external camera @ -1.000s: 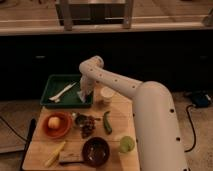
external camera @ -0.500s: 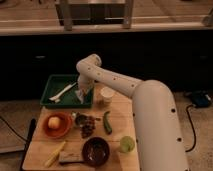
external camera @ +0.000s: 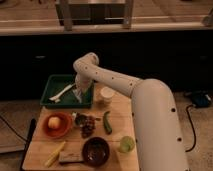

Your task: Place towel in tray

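Observation:
The green tray point(external camera: 54, 83) sits at the back left of the wooden table. A long thin white stick-like object point(external camera: 61, 93) lies inside it. My gripper point(external camera: 78, 94) hangs down from the white arm over the tray's right half. It is shut on a small pale cloth, the towel point(external camera: 76, 93), which sits low, just above the tray floor. The fingers hide most of the towel.
A white cup point(external camera: 106, 94) stands just right of the tray. In front are an orange bowl point(external camera: 55, 125) holding a yellow fruit, a dark clump point(external camera: 88, 125), a green vegetable point(external camera: 107, 123), a dark bowl point(external camera: 95, 150), a green cup point(external camera: 126, 144) and a yellow item point(external camera: 55, 154).
The gripper with the towel has shifted a little to the left, further over the tray. Nothing else on the table has moved.

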Action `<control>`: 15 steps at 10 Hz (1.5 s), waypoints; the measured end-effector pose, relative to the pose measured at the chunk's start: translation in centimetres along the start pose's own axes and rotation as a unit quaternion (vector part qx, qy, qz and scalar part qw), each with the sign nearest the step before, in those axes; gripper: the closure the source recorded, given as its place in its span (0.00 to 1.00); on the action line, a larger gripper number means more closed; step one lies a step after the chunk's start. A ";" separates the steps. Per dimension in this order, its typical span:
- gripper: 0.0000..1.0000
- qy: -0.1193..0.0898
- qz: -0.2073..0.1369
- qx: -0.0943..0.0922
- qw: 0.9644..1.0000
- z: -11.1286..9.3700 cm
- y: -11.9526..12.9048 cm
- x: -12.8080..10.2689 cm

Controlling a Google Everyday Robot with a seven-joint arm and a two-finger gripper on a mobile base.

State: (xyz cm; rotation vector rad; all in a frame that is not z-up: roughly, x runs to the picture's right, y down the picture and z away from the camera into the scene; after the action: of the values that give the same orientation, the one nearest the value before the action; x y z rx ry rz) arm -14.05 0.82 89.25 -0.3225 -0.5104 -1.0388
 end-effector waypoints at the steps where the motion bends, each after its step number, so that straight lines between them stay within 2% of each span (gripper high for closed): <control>1: 0.97 0.001 0.000 0.000 1.000 -0.1 0.0 0.1; 10: 0.97 0.006 -0.008 0.001 1.000 -0.7 -0.6 0.2; 13: 0.72 0.006 -0.014 0.004 1.000 -1.0 -0.8 0.1; 14: 0.59 0.006 -0.016 0.005 1.000 -1.1 -0.9 0.0; 15: 0.50 0.006 -0.017 0.005 1.000 -1.1 -0.9 0.0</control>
State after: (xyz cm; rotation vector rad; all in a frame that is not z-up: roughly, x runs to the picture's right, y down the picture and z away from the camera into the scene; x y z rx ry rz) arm -14.56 -0.12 88.35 -0.2989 -0.5116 -1.0699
